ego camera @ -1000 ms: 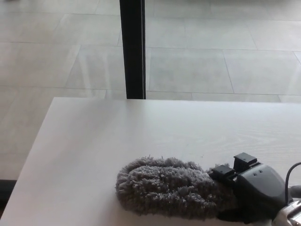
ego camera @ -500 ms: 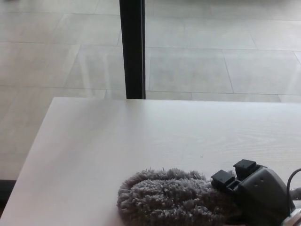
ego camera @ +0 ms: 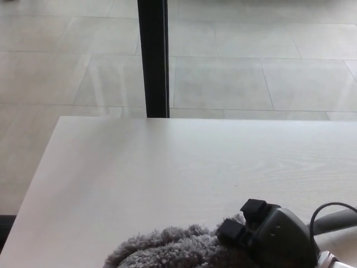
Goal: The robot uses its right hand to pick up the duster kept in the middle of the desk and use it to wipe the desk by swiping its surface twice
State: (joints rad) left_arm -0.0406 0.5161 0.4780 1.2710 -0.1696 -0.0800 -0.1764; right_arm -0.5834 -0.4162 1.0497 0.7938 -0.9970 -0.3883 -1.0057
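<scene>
Since a second ago, the duster (ego camera: 167, 251) and our right hand (ego camera: 273, 237) have slid toward the near edge of the desk (ego camera: 139, 167) and to our left; the duster's left tip sat further right and higher in the frame before, and now much of its body has dropped below the bottom border. The camera view has also shifted slightly, since the black post (ego camera: 153, 56) beyond the desk sits a little further left than it did.

We see the duster as a shaggy grey mass of soft, matted fibres, lying flat on the pale wood-grain surface at the near centre. Only its upper fringe shows, a low rounded hump running along the bottom of the picture.

Our right hand is a black, blocky shape with two squared finger segments pressed onto the right end of the fluff. It is closed around the duster, and the handle shows as a grey rod sticking out to the right of the hand. A thin dark cable (ego camera: 329, 207) loops up behind the hand, and the duster's grey handle runs off the right edge. The lower part of the hand is cropped by the frame.

Our left hand does not appear.
</scene>
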